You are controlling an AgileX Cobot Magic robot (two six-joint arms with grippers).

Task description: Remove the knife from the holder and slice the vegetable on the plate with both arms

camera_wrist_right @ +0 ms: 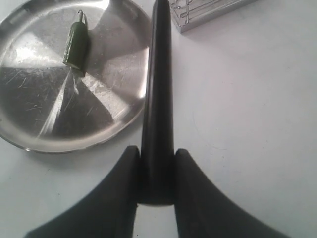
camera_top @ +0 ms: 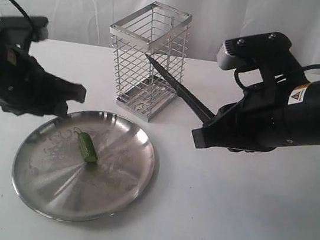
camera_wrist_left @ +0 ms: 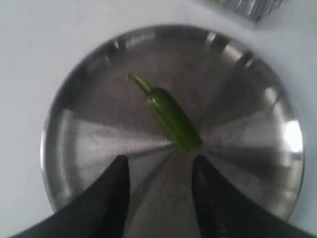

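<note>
Right gripper (camera_wrist_right: pixel 155 171) clamped on knife (camera_wrist_right: pixel 158 99) handle, blade pointing away toward basket (camera_top: pixel 148 58), left gripper (camera_wrist_left: pixel 159 186) wide apart, pepper (camera_wrist_left: pixel 173 119) just beyond fingertips on plate (camera_wrist_left: pixel 89 148).

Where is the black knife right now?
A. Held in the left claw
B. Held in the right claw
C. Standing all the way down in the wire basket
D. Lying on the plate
B: the right claw is shut on the knife, which hangs in the air beside the wire basket; the left claw is open and empty.
</note>
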